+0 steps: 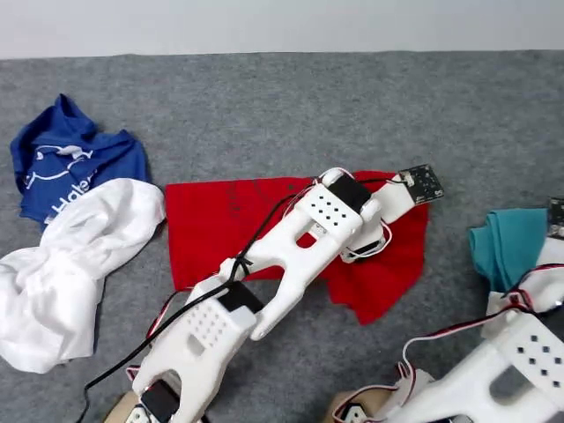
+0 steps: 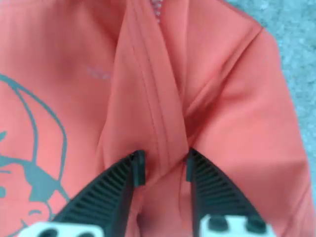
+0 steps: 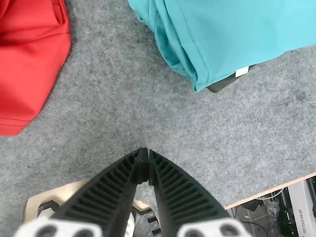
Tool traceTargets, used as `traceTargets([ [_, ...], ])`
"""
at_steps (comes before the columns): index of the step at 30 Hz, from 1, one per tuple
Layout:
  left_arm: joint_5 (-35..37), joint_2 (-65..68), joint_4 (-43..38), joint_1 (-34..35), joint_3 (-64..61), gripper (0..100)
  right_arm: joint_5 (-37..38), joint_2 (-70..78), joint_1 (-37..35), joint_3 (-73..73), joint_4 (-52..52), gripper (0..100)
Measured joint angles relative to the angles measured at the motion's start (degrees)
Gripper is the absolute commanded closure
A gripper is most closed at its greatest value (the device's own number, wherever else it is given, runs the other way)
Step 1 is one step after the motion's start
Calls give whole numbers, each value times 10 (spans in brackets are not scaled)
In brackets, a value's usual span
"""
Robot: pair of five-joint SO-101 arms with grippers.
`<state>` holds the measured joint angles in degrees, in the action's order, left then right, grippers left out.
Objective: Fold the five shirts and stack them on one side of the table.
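My left claw [image 2: 163, 165] is part-open, astride a raised ridge of the red shirt [image 2: 232, 98]. Cloth lies between and around the tips, not yet pinched. My right claw [image 3: 144, 153] is closed and empty over bare table [image 3: 123, 113], with the teal shirt [image 3: 222, 34] just beyond its tips.

Fabric judged light, limp and quick to crease (one pinch will let it sag). Best taken at the seam ridge or hem.

A dark line drawing [image 2: 34, 148] is printed beside the left claw, with no writing I can read. A small white tag [image 3: 242, 71] sits at the teal shirt's edge, illegible.
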<state>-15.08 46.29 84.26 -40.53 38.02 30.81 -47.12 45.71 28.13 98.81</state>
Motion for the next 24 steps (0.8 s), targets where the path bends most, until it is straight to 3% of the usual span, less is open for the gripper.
traceTargets([
  [2,0,15,23,-1,40,999,0,0,0,0,0,989],
  [10,-10,38,139,-1,212,998,0,0,0,0,0,989],
  [24,-11,49,135,93,251,982,0,0,0,0,9,989],
])
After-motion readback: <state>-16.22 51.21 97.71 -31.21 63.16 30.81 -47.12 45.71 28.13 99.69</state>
